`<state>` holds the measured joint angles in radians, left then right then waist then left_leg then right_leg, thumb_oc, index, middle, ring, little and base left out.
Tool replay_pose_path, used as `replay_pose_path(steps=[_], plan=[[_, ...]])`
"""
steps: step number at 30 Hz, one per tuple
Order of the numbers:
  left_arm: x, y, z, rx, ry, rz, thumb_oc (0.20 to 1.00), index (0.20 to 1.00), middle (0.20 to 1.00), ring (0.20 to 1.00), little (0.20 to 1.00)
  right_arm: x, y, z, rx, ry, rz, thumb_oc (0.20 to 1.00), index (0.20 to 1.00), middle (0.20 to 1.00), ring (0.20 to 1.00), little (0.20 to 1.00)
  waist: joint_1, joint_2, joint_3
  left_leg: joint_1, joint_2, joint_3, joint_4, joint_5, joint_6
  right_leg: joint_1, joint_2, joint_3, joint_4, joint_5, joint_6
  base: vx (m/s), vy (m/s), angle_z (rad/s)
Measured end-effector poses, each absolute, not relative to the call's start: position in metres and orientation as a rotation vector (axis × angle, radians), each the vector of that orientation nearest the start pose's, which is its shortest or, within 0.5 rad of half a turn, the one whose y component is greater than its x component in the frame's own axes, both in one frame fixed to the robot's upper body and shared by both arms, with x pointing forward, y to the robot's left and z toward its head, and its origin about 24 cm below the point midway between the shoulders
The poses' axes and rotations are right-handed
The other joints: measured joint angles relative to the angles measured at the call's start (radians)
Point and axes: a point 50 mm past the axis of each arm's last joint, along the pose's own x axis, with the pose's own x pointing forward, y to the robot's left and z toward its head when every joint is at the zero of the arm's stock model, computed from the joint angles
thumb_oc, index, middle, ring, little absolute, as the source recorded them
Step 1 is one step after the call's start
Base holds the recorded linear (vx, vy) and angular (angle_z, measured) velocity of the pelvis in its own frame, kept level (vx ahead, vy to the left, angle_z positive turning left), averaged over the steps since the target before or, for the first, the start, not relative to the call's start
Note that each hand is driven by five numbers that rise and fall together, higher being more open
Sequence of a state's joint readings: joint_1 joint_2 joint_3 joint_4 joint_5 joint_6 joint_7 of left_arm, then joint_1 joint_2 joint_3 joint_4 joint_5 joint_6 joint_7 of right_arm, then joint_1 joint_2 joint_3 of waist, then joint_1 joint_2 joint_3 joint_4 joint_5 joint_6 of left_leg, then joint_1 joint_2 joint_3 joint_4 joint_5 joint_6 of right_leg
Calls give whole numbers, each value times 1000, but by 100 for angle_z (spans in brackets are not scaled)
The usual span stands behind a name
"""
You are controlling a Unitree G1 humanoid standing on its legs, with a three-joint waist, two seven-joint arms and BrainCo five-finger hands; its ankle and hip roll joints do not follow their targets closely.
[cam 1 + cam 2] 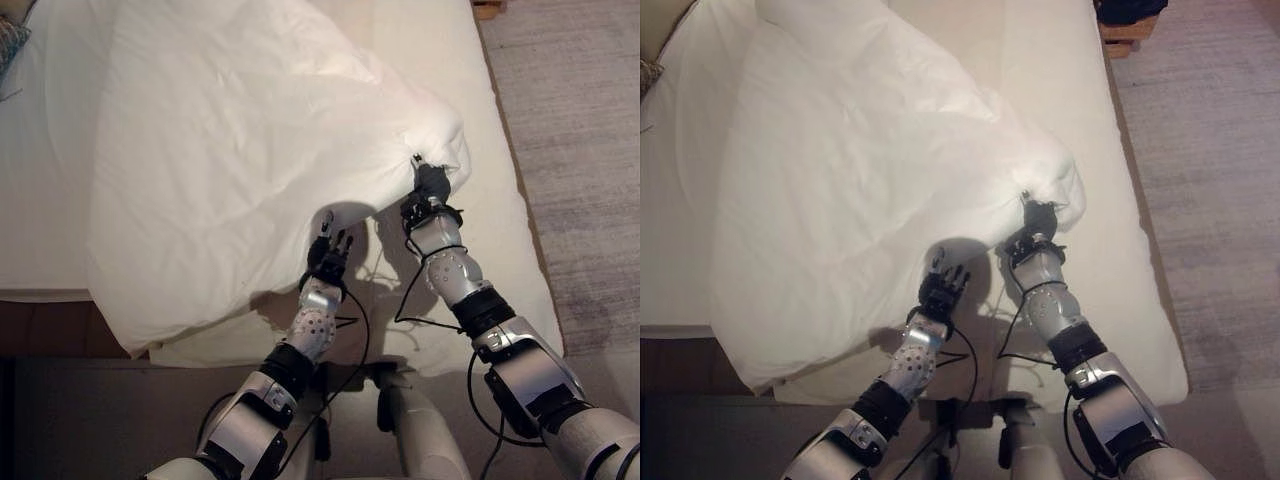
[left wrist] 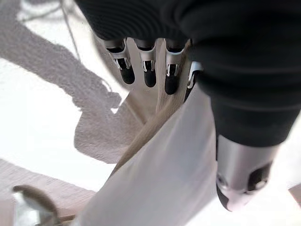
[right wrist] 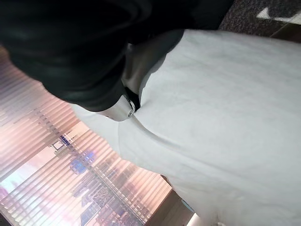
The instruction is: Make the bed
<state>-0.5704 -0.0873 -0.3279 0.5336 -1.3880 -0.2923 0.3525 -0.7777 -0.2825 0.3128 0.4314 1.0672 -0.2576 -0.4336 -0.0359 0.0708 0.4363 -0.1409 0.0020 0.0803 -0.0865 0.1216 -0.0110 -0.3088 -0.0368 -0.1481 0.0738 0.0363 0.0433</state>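
duvet [image 1: 230,150] on bed [image 1: 500,200] | rug [image 1: 580,150] right of bed

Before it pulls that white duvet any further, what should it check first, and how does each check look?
1. Right robot hand gripping the duvet: ok, cloth bunches around it.
2. Left robot hand gripping the duvet: not ok, fingers straight, holding nothing.
3. Duvet spread flat: not ok, heaped towards the robot's left.
4. Mattress free of other things ahead: ok.
5. How firm the right grip is: cannot tell, fingers hidden in cloth.

A white duvet [image 1: 230,150] lies rumpled across the bed [image 1: 500,250], bunched high at its near right corner; its near left edge overhangs the bed's foot. The bed's sheet shows bare right of it.
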Motion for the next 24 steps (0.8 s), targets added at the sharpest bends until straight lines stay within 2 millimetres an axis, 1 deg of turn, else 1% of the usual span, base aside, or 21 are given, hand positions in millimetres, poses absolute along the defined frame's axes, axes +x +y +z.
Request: replay_pose_path(steps=[4,6,8,12,13,17,19,21,22,24], plan=[[333,44,66,-1287,273,122,1000,1000,1000,1000,1000,371,-129,177,699,-223,-80,200,200,200,200,200,0,0,0,0,1,0,0,0,0,1,0,-2,0,0,0,0,0,0],[334,47,67,-1304,265,152,1000,1000,1000,1000,1000,367,-130,175,709,-227,-85,200,200,200,200,200,0,0,0,1,2,-1,0,0,0,5,0,-6,-2,0,0,8,-5,6],[336,53,69,-1342,245,211,1000,1000,1000,1000,1000,363,-130,168,756,-216,-110,200,200,200,200,200,0,0,0,5,4,0,0,-1,-1,14,1,-12,-8,0,0,7,-9,7],[338,64,68,-1368,225,286,1000,1000,1000,1000,1000,359,-128,159,781,-201,-122,200,200,200,200,200,1,-1,0,5,4,-1,0,-2,-3,15,1,-13,-8,0,0,3,-4,1],[340,71,70,-1386,209,320,1000,1000,1000,1000,1000,357,-126,154,792,-191,-125,200,200,200,200,200,0,-1,-1,5,5,0,0,-3,-4,15,1,-13,-9,0,0,0,0,0],[348,86,73,-1404,189,393,1000,1000,1000,1000,1000,350,-125,145,816,-176,-127,200,200,200,200,200,0,-8,-1,5,8,0,0,-4,-5,14,5,-12,-10,-1,0,3,-18,-1],[350,87,76,-1405,181,403,1000,1000,1000,1000,1000,350,-125,144,818,-177,-130,200,200,200,200,200,-1,-9,-1,4,9,0,0,-6,-7,14,6,-11,-10,-1,1,-7,-45,0],[352,90,78,-1416,173,417,1000,1000,1000,1000,1000,346,-126,138,825,-168,-131,200,200,200,200,200,-2,-22,-7,-1,11,-1,0,-7,-8,9,8,-12,-10,-1,1,-8,-43,-1],[353,94,79,-1423,162,432,1000,1000,1000,1000,1000,343,-124,132,838,-152,-132,200,200,200,200,200,-2,-38,-14,-8,13,-1,0,-7,-9,1,10,-12,-10,-1,1,0,0,0],[353,94,79,-1421,161,445,1000,1000,1000,1000,1000,342,-123,129,846,-144,-135,200,200,200,200,200,-3,-50,-20,-11,15,0,0,-7,-9,-2,12,-11,-10,-1,1,-20,-56,-1]])
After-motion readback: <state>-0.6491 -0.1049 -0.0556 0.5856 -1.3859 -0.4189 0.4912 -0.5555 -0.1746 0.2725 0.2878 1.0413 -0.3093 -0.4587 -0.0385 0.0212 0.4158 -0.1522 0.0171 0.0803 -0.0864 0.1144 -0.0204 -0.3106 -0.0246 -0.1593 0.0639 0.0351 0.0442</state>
